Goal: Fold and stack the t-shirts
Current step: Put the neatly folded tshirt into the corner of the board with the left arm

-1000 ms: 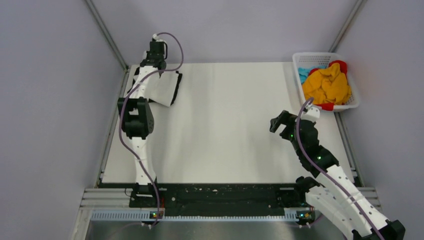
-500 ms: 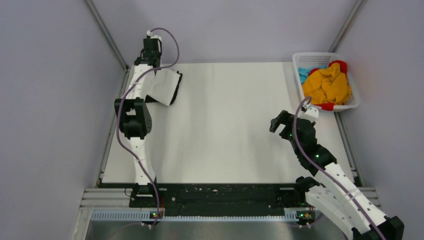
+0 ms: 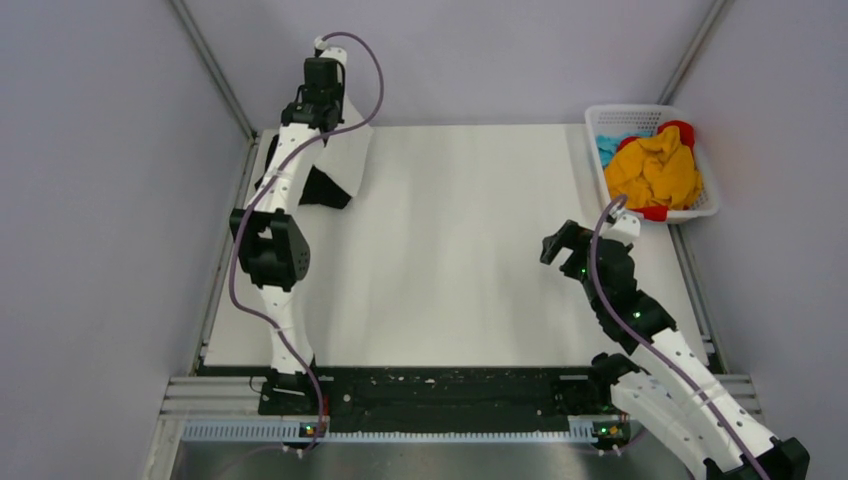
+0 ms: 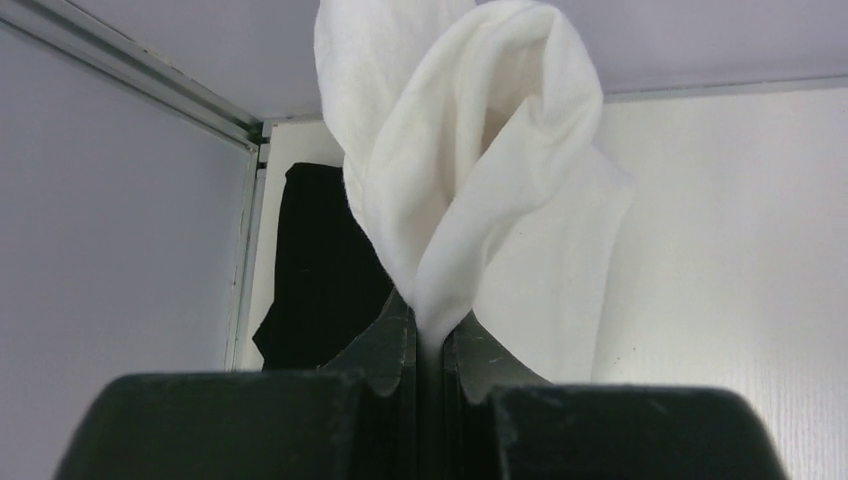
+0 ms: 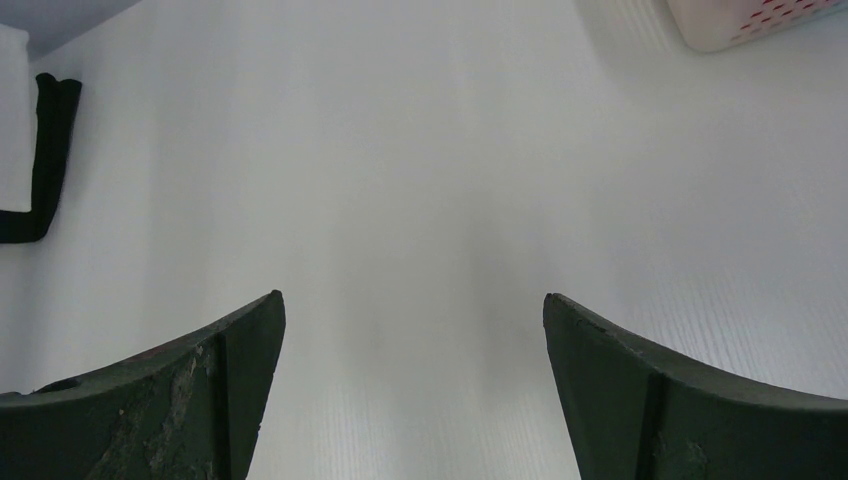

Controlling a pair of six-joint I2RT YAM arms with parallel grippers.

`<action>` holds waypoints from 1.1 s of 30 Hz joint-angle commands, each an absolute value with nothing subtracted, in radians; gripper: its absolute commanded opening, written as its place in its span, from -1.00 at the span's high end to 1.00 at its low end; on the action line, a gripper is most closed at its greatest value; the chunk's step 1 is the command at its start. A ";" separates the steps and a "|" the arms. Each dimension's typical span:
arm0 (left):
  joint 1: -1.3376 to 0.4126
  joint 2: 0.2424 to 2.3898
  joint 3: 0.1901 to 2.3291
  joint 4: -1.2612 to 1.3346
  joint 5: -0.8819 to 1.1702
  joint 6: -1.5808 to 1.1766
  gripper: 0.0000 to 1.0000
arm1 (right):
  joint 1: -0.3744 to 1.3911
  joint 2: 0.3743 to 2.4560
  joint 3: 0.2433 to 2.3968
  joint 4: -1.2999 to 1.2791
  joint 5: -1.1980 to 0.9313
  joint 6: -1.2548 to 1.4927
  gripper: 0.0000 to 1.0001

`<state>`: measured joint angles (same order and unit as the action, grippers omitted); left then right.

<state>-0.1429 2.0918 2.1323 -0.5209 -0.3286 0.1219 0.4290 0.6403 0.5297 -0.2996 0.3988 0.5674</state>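
My left gripper (image 3: 318, 108) is shut on a fold of the white t-shirt (image 3: 345, 158) and holds it lifted at the table's far left corner. In the left wrist view the white t-shirt (image 4: 470, 150) bunches up from between my closed fingers (image 4: 385, 335). The black t-shirt (image 3: 322, 189) lies on the table beneath it, and it shows dark at the left in the left wrist view (image 4: 320, 260). My right gripper (image 3: 556, 244) is open and empty above the bare table at the right; in the right wrist view (image 5: 412, 300) nothing lies between its fingers.
A white lattice basket (image 3: 700, 170) at the far right holds yellow, red and blue cloth. Its corner shows in the right wrist view (image 5: 740, 18). Grey walls and metal rails enclose the white table (image 3: 460, 250).
My left gripper has risen and moved back with the white t-shirt, pulling it up off the black one, which now shows more. The right arm has not moved.
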 commanded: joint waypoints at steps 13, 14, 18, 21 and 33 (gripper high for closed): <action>-0.104 2.215 2.239 -0.444 -0.377 0.143 1.00 | 0.423 0.650 0.533 -0.279 0.443 0.544 -0.97; -0.101 2.228 2.245 -0.445 -0.378 0.143 1.00 | 0.423 0.652 0.534 -0.279 0.444 0.543 -0.97; -0.080 2.262 2.267 -0.438 -0.394 0.152 1.00 | 0.425 0.664 0.533 -0.277 0.449 0.542 -0.98; -0.066 2.280 2.267 -0.430 -0.399 0.172 1.00 | 0.423 0.681 0.536 -0.276 0.450 0.541 -0.97; 0.042 2.330 2.250 -0.425 -0.387 0.089 0.31 | 0.424 0.731 0.549 -0.260 0.445 0.542 -0.98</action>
<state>-0.0040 2.3222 2.2177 -0.4850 -0.3813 0.1345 0.4290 0.7158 0.5228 -0.2993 0.4259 0.5568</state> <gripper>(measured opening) 0.202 0.987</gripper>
